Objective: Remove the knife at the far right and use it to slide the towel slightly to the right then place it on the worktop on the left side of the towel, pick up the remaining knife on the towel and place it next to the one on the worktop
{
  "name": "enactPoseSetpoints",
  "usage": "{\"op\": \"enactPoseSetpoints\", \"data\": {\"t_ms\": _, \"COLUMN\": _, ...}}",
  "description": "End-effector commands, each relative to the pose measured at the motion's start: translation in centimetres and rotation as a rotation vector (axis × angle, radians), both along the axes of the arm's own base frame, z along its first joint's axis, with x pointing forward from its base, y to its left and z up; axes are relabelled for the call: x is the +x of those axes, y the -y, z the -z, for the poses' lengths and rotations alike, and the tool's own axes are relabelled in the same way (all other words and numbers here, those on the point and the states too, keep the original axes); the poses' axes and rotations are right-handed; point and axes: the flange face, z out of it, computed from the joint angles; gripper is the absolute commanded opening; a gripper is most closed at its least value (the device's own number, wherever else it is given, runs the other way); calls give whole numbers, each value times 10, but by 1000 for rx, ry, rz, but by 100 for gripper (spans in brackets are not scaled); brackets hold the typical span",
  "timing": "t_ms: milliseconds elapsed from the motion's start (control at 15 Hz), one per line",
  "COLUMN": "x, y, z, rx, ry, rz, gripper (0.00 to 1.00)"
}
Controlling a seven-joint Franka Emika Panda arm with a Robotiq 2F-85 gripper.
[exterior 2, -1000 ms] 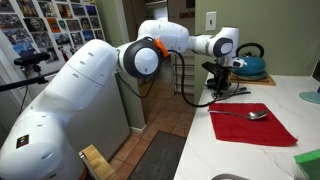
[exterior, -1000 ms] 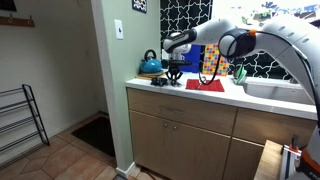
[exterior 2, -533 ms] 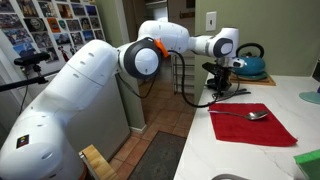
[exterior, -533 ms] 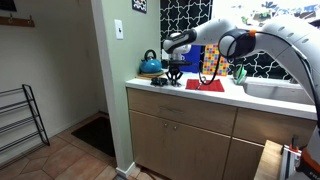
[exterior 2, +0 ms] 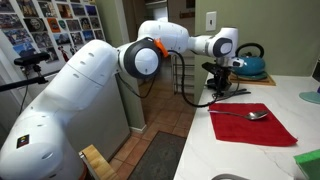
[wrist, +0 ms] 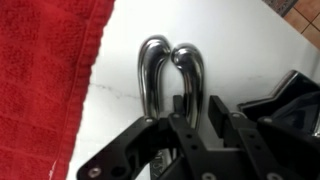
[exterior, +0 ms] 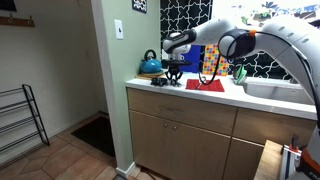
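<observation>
The red towel lies flat on the white worktop; it also shows in the other exterior view and at the left of the wrist view. Two silver knives lie side by side on the worktop beside the towel, one nearer the towel, the other further from it. My gripper is down over them with its fingers astride the further knife's handle, slightly apart from it. It shows in both exterior views. A silver utensil lies on the towel.
A blue kettle stands just behind the gripper near the wall. An upright checkered board stands behind the towel. A sink lies beyond the towel. The worktop's end edge is close to the gripper.
</observation>
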Motion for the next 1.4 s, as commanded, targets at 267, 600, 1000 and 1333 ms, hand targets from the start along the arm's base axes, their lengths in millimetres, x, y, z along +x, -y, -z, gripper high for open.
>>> {"op": "enactPoseSetpoints", "data": {"t_ms": 267, "x": 4, "y": -5, "z": -18, "rx": -12, "ry": 16, "rz": -18, "gripper": 50}}
{"op": "enactPoseSetpoints", "data": {"t_ms": 600, "x": -3, "y": -1, "z": -40, "rx": -53, "ry": 6, "rz": -17, "gripper": 62}}
{"op": "enactPoseSetpoints", "data": {"t_ms": 1000, "x": -34, "y": 0, "z": -99, "rx": -49, "ry": -41, "rz": -63, "gripper": 100}}
{"op": "enactPoseSetpoints", "data": {"t_ms": 1333, "x": -80, "y": -11, "z": -166, "rx": -2, "ry": -96, "rz": -135, "gripper": 100}}
